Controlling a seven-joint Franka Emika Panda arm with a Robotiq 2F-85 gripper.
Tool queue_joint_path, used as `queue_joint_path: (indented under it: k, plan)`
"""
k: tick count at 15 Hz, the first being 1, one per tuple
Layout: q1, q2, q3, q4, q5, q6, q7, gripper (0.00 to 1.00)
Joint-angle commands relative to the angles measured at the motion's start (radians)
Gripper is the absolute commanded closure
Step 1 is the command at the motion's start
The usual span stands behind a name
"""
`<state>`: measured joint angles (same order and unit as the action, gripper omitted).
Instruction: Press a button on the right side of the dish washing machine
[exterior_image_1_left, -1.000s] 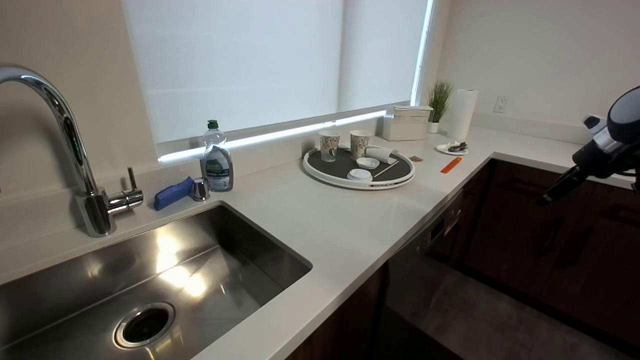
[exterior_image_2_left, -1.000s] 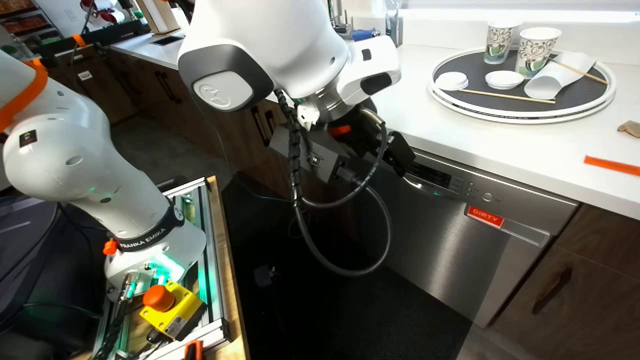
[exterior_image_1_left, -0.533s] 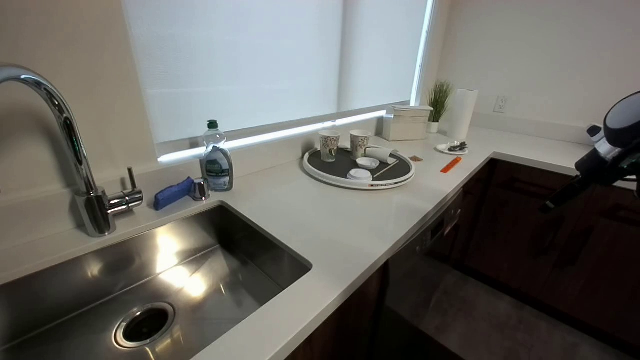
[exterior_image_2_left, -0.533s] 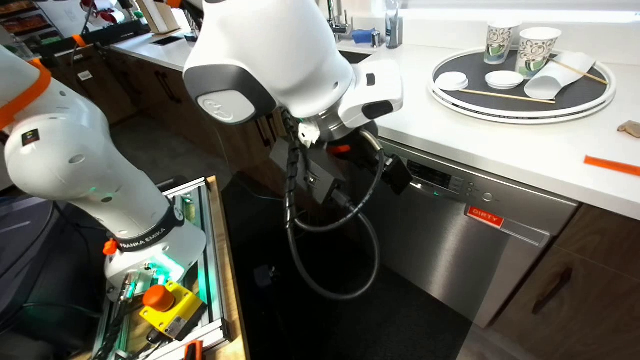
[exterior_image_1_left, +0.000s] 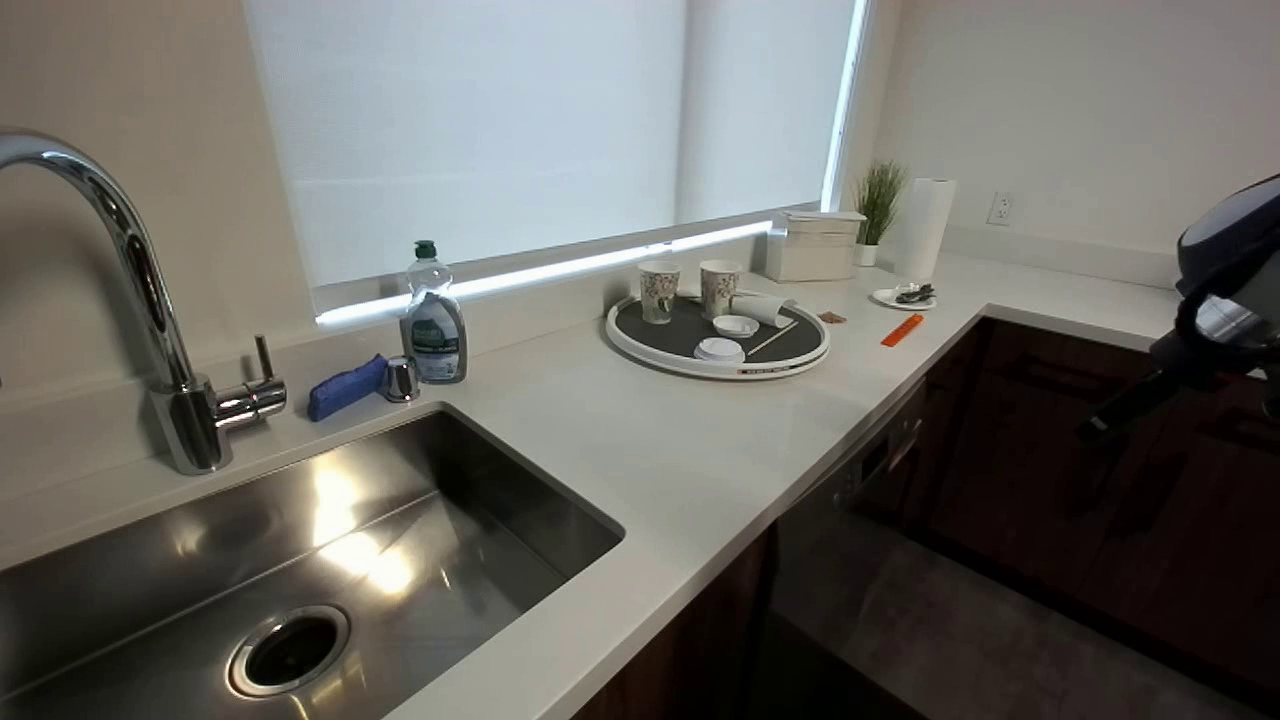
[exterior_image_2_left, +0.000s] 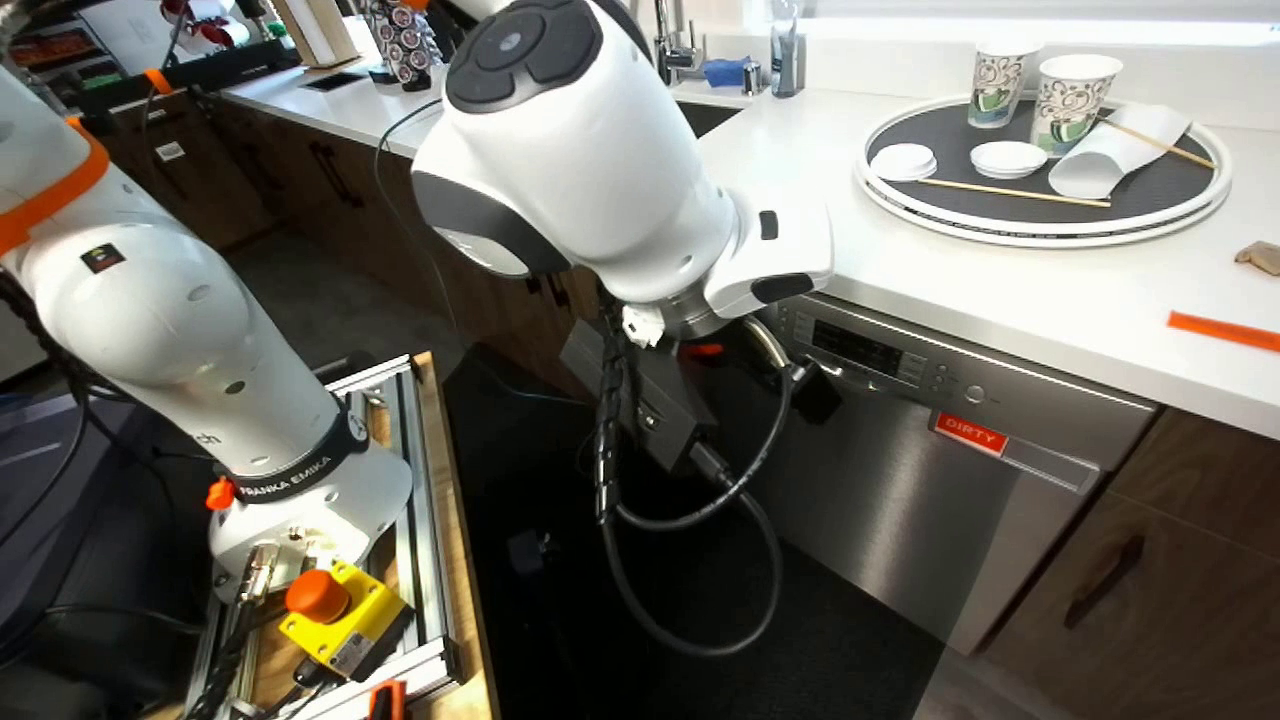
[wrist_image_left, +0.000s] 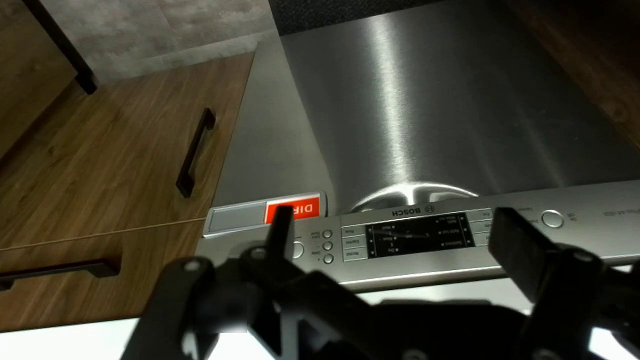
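Note:
The dish washing machine (exterior_image_2_left: 880, 480) has a brushed steel front with a control strip along its top. The wrist view shows it upside down (wrist_image_left: 450, 110). A round button (exterior_image_2_left: 975, 394) sits at the strip's right end. In the wrist view this button (wrist_image_left: 298, 249) is partly hidden by a finger. A column of small buttons (wrist_image_left: 327, 245) stands beside it. My gripper (wrist_image_left: 395, 212) is open and empty, its fingers spread before the strip and apart from it as far as I can tell. Its fingertip shows dark in an exterior view (exterior_image_1_left: 1095, 428).
The white counter (exterior_image_2_left: 1050, 300) overhangs above the strip. A round tray (exterior_image_2_left: 1045, 240) with cups and lids stands on it, with an orange strip (exterior_image_2_left: 1225, 331) nearby. A red DIRTY sign (exterior_image_2_left: 970, 432) is on the door. A cable loop (exterior_image_2_left: 770, 560) hangs below my wrist.
My arm has reached forward and my wrist has moved lower and slightly right along the machine in an exterior view, showing more of the control strip. The counter objects have not moved.

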<state>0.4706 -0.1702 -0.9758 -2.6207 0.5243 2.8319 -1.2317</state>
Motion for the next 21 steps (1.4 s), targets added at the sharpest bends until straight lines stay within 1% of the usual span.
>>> queue_joint_path:
  k: [1, 3, 5, 6, 8, 10, 11, 12, 13, 14, 16, 19, 20, 21]
  plan:
    - [0.126, 0.083, -0.109, 0.056, 0.162, -0.028, -0.149, 0.0]
    - [0.177, 0.119, -0.147, 0.076, 0.239, -0.044, -0.204, 0.0]
    - [0.221, 0.159, -0.171, 0.098, 0.327, -0.066, -0.25, 0.0]
    - [0.238, 0.183, -0.179, 0.111, 0.378, -0.087, -0.273, 0.0]
    - [0.249, 0.255, -0.179, 0.145, 0.481, -0.148, -0.316, 0.0]
    - [0.221, 0.352, -0.152, 0.188, 0.579, -0.244, -0.352, 0.0]
    - [0.193, 0.406, -0.131, 0.211, 0.62, -0.298, -0.367, 0.0]
    - [0.158, 0.452, -0.103, 0.231, 0.637, -0.348, -0.357, 0.0]
    - [0.012, 0.235, 0.062, 0.158, 0.481, -0.201, -0.285, 0.0]
    - [0.001, 0.272, 0.071, 0.178, 0.496, -0.228, -0.286, 0.0]
    - [-0.004, 0.321, 0.078, 0.2, 0.506, -0.241, -0.283, 0.0]
    - [-0.005, 0.341, 0.081, 0.207, 0.507, -0.239, -0.281, 0.0]
    - [-0.048, 0.366, 0.129, 0.216, 0.515, -0.214, -0.266, 0.0]
    - [0.048, 0.46, 0.031, 0.246, 0.616, -0.271, -0.324, 0.0]
